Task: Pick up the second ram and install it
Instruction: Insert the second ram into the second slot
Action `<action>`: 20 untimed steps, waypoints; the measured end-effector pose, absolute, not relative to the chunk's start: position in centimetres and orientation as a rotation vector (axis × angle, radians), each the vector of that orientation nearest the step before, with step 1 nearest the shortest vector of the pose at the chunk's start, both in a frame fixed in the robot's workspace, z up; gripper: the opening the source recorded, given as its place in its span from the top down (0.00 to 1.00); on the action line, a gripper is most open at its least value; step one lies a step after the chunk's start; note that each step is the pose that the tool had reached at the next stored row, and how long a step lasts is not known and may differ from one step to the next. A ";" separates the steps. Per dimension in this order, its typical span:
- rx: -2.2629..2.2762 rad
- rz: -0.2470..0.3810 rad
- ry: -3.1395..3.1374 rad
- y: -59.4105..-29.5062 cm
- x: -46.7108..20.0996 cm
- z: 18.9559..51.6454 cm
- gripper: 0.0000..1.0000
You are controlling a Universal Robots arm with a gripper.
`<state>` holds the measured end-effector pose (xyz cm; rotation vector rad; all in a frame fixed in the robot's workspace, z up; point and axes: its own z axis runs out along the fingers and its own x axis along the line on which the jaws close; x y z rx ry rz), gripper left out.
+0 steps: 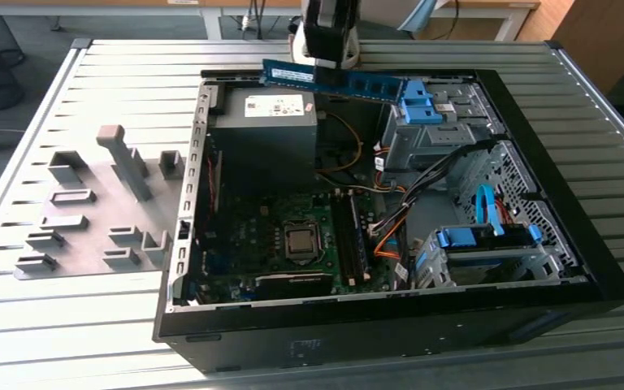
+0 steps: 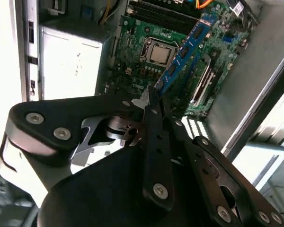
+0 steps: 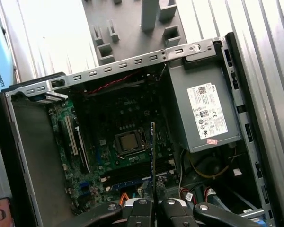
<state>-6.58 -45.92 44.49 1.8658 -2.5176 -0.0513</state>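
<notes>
The second ram (image 1: 334,80), a thin blue-green stick with a white sticker, hangs level above the far rim of the open computer case (image 1: 399,325). My gripper (image 1: 328,67) comes down from above and is shut on its middle. In the second wrist view the ram (image 2: 187,49) juts out from the gripper (image 2: 154,101) over the green motherboard (image 2: 217,47). The first wrist view catches the ram (image 3: 152,156) edge-on, rising from the gripper (image 3: 152,205) above the memory slots (image 3: 132,172). The long dark slots (image 1: 350,236) lie beside the processor socket (image 1: 301,241).
A grey power supply (image 1: 263,130) fills the case's far corner at the exterior view's left. Blue drive-bay clips (image 1: 415,106) and a drive cage (image 1: 486,244) with loose cables stand on the right. A grey fixture plate (image 1: 95,211) with upright blocks lies on the slatted table (image 1: 52,325) to the left.
</notes>
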 end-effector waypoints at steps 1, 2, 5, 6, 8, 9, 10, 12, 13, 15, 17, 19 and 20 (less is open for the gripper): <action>1.843 -0.051 -2.535 -45.9 -6.6 44.5 0.86; 1.820 -0.051 -2.551 -45.9 -6.6 44.4 0.86; 1.750 -0.051 -2.601 -45.9 -6.6 44.3 0.86; 1.727 -0.051 -2.617 -45.9 -6.6 44.3 0.86; 1.680 -0.051 -2.648 -45.9 -6.6 44.2 0.86; 1.656 -0.051 -2.663 -45.9 -6.6 44.2 0.86; 1.631 -0.052 -2.679 -45.9 -6.6 44.2 0.86; 1.582 -0.052 -2.709 -45.9 -6.6 44.1 0.86; 1.557 -0.052 -2.723 -45.9 -6.6 44.1 0.86; 1.508 -0.052 -2.751 -45.9 -6.6 44.0 0.86; 1.459 -0.052 -2.779 -45.9 -6.6 43.9 0.86; 1.407 -0.052 -2.806 -45.9 -6.6 43.8 0.86; 1.382 -0.052 -2.819 -45.9 -6.6 43.8 0.86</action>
